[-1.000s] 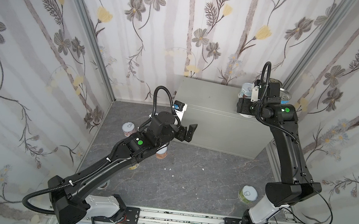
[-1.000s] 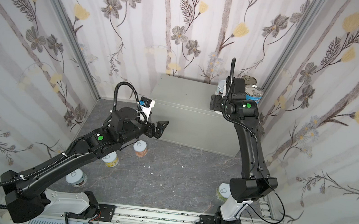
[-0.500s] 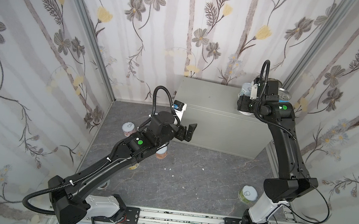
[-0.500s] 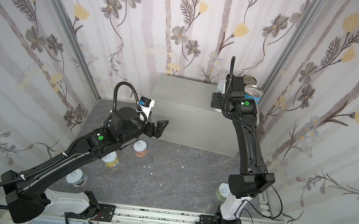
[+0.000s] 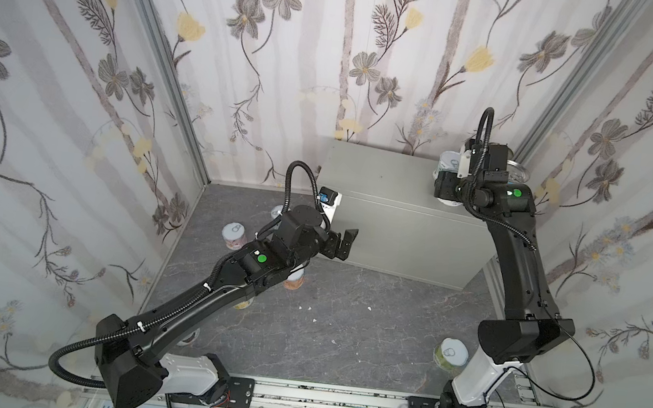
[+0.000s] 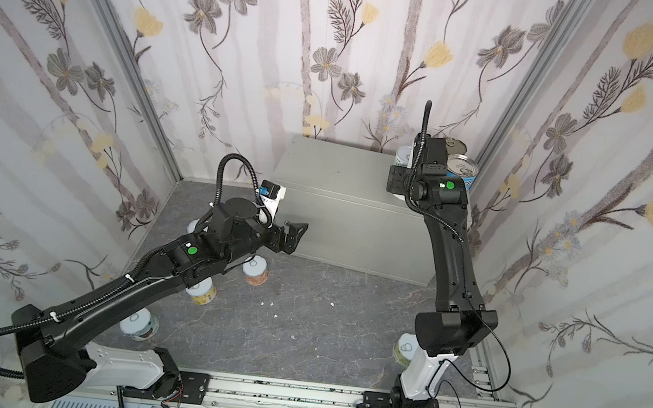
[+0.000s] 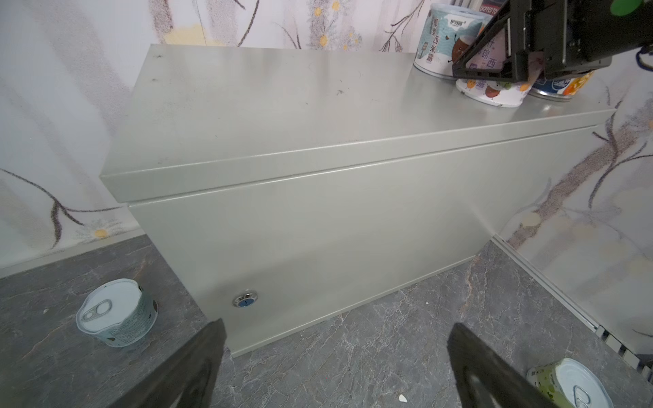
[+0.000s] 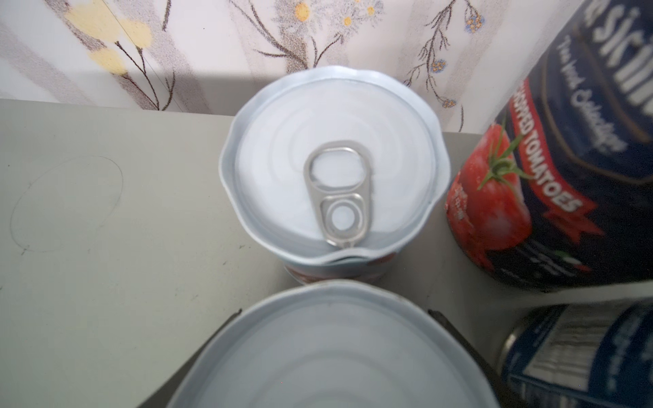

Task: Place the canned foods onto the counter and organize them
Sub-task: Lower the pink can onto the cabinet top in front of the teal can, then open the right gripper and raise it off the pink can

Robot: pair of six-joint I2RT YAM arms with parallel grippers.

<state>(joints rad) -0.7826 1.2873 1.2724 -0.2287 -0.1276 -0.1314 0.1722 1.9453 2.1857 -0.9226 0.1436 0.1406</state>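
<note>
Right gripper is clamped on the upright pink-label can on the tabletop, at 6 o'clock of the teal can; left gripper hangs spread, empty.

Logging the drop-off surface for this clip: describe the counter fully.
The counter is a light-grey box, metal by its look, with a flat, faintly scuffed top, an overhanging lid edge and a round lock low on its front. It stands on the floor by the back wall; cans stand at its right end.
</note>
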